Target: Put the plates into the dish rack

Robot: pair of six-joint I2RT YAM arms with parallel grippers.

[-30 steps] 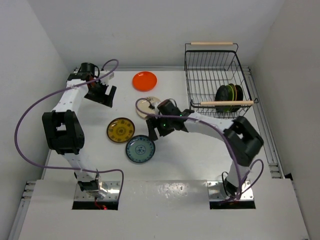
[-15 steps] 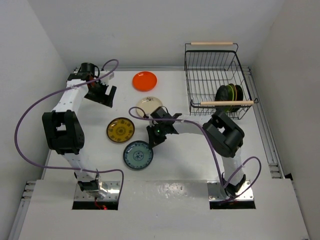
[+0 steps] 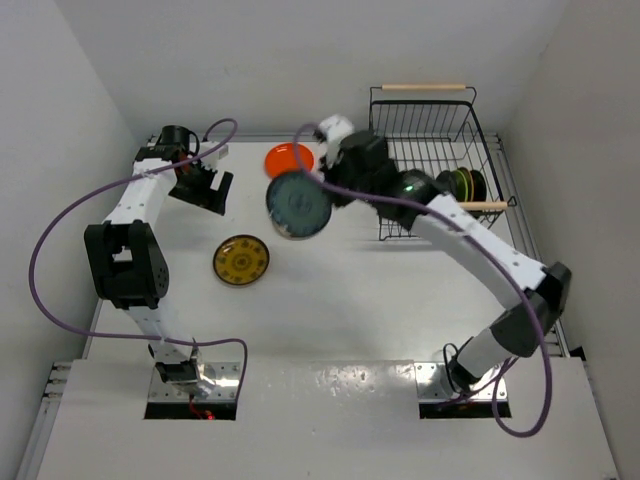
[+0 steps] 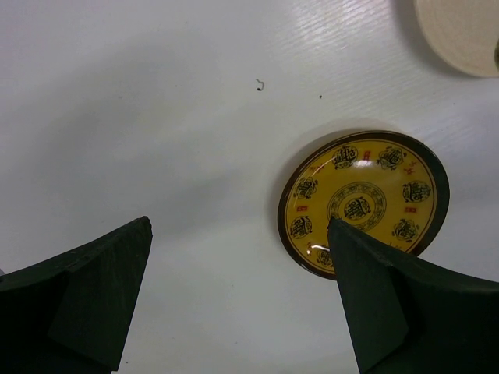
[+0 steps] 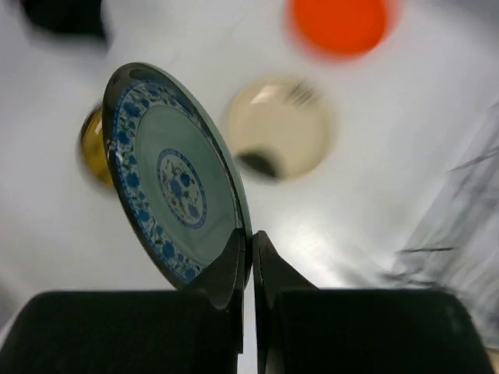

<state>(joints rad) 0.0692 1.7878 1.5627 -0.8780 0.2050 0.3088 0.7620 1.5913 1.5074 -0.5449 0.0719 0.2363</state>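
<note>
My right gripper point(image 5: 251, 234) is shut on the rim of the blue-grey patterned plate point(image 5: 171, 179), which hangs tilted in the air. In the top view that plate point(image 3: 298, 205) floats just left of the right gripper point(image 3: 328, 193), in front of the orange-red plate point(image 3: 288, 157). The yellow-brown patterned plate point(image 3: 241, 260) lies flat on the table. A cream plate point(image 5: 277, 128) lies below the lifted one. My left gripper point(image 3: 205, 186) stays open at the back left, its jaws wide apart point(image 4: 238, 226) above bare table beside the yellow-brown plate point(image 4: 362, 202). The dish rack point(image 3: 425, 88) stands at the back right.
Black and lime green plates point(image 3: 460, 188) stand on edge at the rack's near end, behind its wooden handle point(image 3: 452, 207). White walls close in the table at the back and both sides. A purple cable point(image 3: 60, 230) loops off the left arm.
My right gripper shut on the blue-grey plate at the table's middle, then lifted it up and toward the back, tilting it. The left arm has not moved.
</note>
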